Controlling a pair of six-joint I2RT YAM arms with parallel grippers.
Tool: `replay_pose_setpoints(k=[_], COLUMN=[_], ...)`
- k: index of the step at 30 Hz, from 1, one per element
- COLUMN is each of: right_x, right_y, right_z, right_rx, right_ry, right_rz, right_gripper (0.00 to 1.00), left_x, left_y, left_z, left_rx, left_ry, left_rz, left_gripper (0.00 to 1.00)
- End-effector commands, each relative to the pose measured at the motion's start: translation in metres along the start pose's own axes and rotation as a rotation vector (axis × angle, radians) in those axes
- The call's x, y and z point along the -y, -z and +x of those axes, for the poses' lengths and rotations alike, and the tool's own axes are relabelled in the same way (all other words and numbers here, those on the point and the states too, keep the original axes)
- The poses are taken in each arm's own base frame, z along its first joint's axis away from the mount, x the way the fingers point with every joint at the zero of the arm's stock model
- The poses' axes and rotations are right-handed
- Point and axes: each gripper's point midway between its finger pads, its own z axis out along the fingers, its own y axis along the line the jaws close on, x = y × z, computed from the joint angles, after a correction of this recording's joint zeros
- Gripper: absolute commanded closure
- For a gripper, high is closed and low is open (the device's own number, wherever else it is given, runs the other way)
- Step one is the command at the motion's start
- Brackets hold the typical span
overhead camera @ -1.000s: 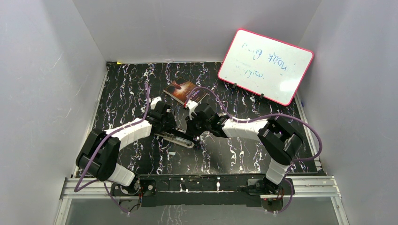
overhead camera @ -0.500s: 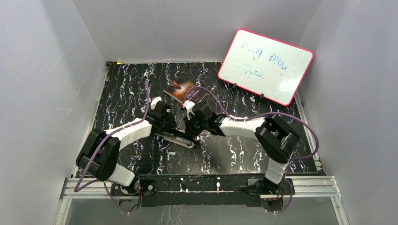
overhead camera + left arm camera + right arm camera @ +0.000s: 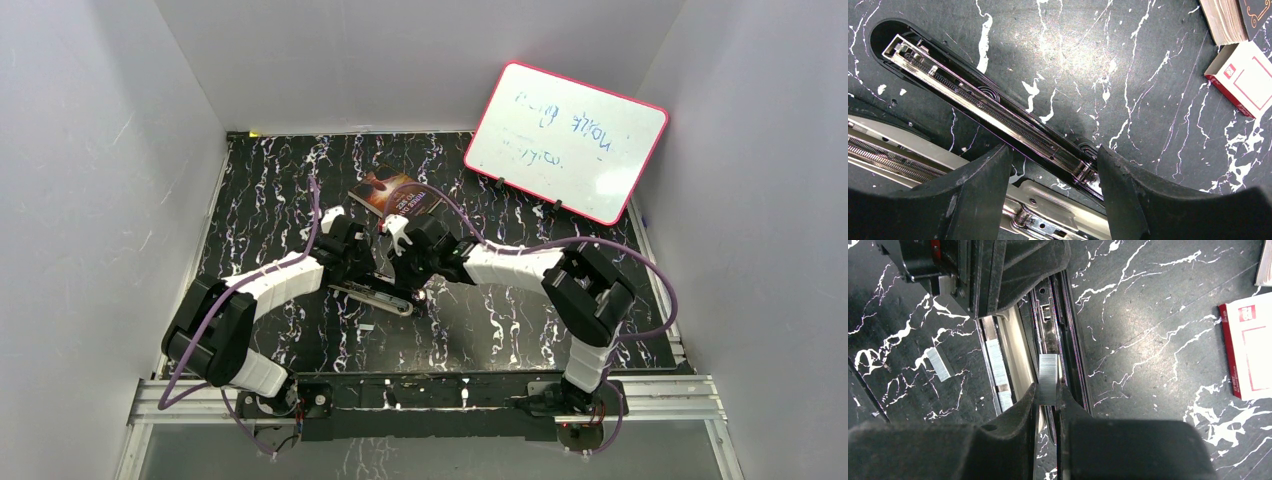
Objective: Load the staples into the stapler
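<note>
The stapler lies opened flat on the black marbled table. In the left wrist view its dark arm with a spring rail runs diagonally, above a silver channel. My left gripper is open and straddles the stapler's hinge end; it also shows from above. My right gripper is shut on a short silver strip of staples, held over the dark arm's rail. Two more strips lie in the silver channel beside it. The white-and-red staple box lies behind the stapler.
A loose staple strip lies on the table in front of the stapler. A book sits just beyond the grippers, its edge next to the staple box. A pink-framed whiteboard leans at the back right. White walls enclose the table.
My right gripper has moved a little left and farther back with the staple strip, closer to my left gripper. The left arm and the stapler have not moved.
</note>
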Motion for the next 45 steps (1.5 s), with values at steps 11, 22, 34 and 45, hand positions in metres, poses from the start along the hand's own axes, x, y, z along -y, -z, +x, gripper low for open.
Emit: replay_pose_setpoints(k=[11,22,34,45], right_x=[0.0,-0.002,-0.013,-0.007], right_y=[-0.005,0.002,0.021,0.016], right_z=[0.012,-0.002,-0.037,-0.033], right_rx=[-0.109,-0.043,0.107,0.071], right_ry=[0.058,0.083,0.092,0.086], right_rz=[-0.022,-0.017,-0.049,-0.026], right_gripper=[1.0,1.0,1.0,1.0], left_x=[-0.015,-0.016,-0.015,-0.015], left_y=[0.005,0.004,0.005,0.005], left_z=[0.008,0.009,0.009,0.009], left_rx=[-0.023,-0.025,-0.026,-0.025], left_ry=[-0.038,-0.04,-0.042,-0.042], left_rz=[-0.047,-0.048,-0.043,-0.042], left_gripper=[0.39,0.39,0.39,0.39])
